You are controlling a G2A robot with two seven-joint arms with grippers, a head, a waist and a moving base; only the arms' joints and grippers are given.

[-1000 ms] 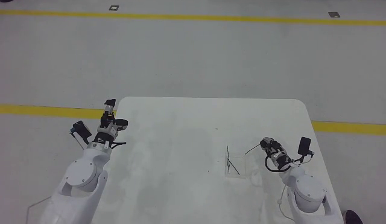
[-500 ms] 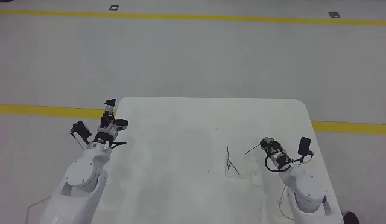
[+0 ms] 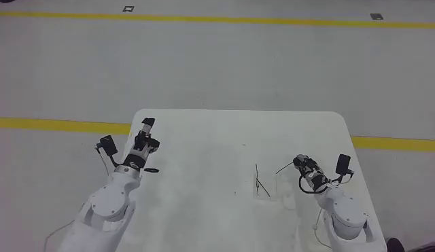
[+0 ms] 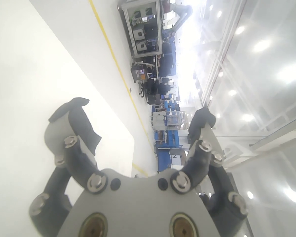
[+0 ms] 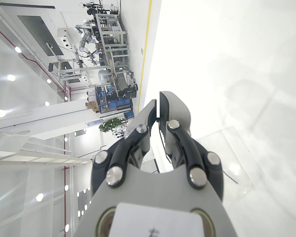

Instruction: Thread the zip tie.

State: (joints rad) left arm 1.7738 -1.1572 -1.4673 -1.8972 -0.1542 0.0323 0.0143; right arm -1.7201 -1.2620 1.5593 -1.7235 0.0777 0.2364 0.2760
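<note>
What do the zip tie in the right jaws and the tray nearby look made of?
Zip tie: thin, matte black strip, probably nylon; it juts out straight from the jaws. Tray: clear, glossy, probably acrylic or similar plastic; the white table shows through it.

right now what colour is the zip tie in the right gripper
The zip tie is black, clearest in top view.

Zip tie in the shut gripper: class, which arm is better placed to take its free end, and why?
Left, probably. The left gripper is open and empty, while the right gripper is shut on the zip tie and cannot take its other end.
</note>
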